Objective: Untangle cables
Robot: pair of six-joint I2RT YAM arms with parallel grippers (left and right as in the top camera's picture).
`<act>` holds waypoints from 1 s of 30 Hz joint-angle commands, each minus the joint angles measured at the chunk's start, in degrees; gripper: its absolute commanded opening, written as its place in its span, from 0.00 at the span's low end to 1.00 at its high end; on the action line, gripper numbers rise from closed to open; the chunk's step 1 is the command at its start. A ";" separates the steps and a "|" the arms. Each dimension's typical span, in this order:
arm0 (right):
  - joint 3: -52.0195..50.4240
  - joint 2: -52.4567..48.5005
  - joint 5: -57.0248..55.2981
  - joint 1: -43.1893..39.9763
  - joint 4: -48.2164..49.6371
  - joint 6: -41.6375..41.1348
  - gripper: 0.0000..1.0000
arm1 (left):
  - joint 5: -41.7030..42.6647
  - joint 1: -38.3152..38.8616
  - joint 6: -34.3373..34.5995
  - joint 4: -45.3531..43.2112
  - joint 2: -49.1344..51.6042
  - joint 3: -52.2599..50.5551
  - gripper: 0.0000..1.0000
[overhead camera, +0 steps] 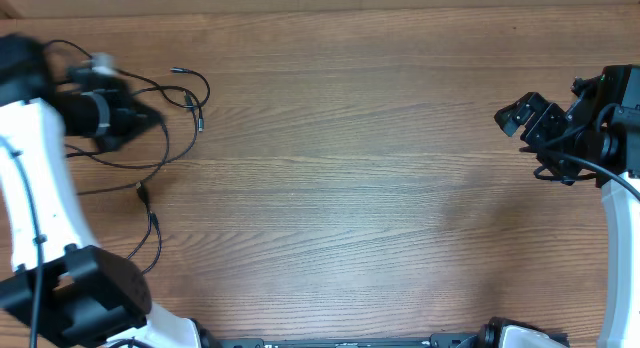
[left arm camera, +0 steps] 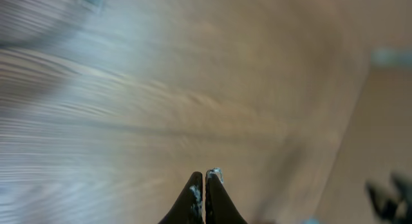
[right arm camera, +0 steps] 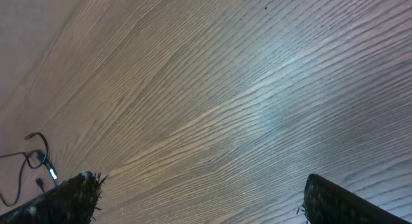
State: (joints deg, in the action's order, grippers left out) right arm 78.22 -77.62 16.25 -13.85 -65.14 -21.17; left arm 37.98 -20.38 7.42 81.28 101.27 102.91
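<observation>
Several thin black cables (overhead camera: 168,138) lie in loose loops at the table's far left, with small plug tips spread around them. My left gripper (overhead camera: 155,116) hovers over these loops. In the blurred left wrist view its fingers (left arm camera: 195,188) are pressed together, the gripper (left arm camera: 205,176) is shut, and no cord shows between them. My right gripper (overhead camera: 515,113) sits at the far right, well apart from the cables. It stands wide open (right arm camera: 199,182) over bare wood with nothing between its fingers. The cables (right arm camera: 38,158) show small at the left edge of the right wrist view.
The wooden table (overhead camera: 350,168) stretches between the two arms. The left arm's white link and black base (overhead camera: 80,288) stand at the lower left, next to the cable ends. Thicker black wiring (overhead camera: 590,166) hangs on the right arm.
</observation>
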 commanded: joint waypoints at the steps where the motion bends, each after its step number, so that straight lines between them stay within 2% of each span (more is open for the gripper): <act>1: 1.68 0.59 -0.39 -0.07 0.26 -0.04 1.00 | 1.62 8.35 -4.50 1.90 -1.57 1.03 0.04; 6: 1.68 0.59 -0.39 -0.07 0.26 -0.04 1.00 | 1.05 17.92 -4.42 2.95 -1.81 1.03 0.05; 10: 1.68 0.59 -0.39 -0.07 0.26 -0.04 1.00 | -2.82 22.73 -3.61 4.68 -3.08 1.03 0.04; 14: 1.68 0.59 -0.39 -0.07 0.26 -0.04 1.00 | -7.52 24.61 -1.40 4.94 -6.97 1.05 0.05; 18: 1.68 0.59 -0.68 -0.07 0.83 -0.04 1.00 | -9.75 24.50 -0.98 4.09 -15.69 1.09 0.07; 19: 1.68 0.59 -0.79 -0.07 1.14 -0.04 1.00 | -11.43 24.50 -0.96 3.98 -17.75 1.09 0.10; 20: 1.68 0.59 -0.79 -0.07 1.16 -0.04 1.00 | -13.20 24.52 -0.90 3.98 -19.54 1.09 0.18; 22: 1.68 0.59 -0.79 -0.07 1.16 -0.07 1.00 | -17.68 24.52 0.48 4.11 -23.04 1.09 0.39; 25: 1.68 0.59 1.03 -0.07 1.11 -0.09 1.00 | -24.46 24.52 3.65 4.39 -27.76 1.09 0.44; 26: 1.68 0.59 2.10 -0.07 1.14 -0.09 1.00 | -25.94 24.52 4.57 4.39 -28.81 1.09 0.49; 27: 1.68 0.59 3.67 -0.07 1.18 -0.11 1.00 | -26.73 24.52 5.05 4.39 -29.55 1.09 0.59; 28: 1.68 0.59 4.72 -0.07 1.03 -0.09 1.00 | -27.26 24.52 5.05 4.39 -30.14 1.09 0.74; 29: 1.68 0.59 5.88 -0.07 0.31 -0.09 1.00 | -27.74 24.52 5.03 4.37 -30.56 1.09 1.00; 30: 1.68 0.59 7.50 -0.07 -0.61 -0.09 1.00 | -28.74 24.52 5.03 4.37 -30.97 1.09 1.00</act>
State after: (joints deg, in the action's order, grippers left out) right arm 78.22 -77.62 19.00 -13.85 -64.66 -21.17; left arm 15.29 4.38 10.57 85.78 70.57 103.46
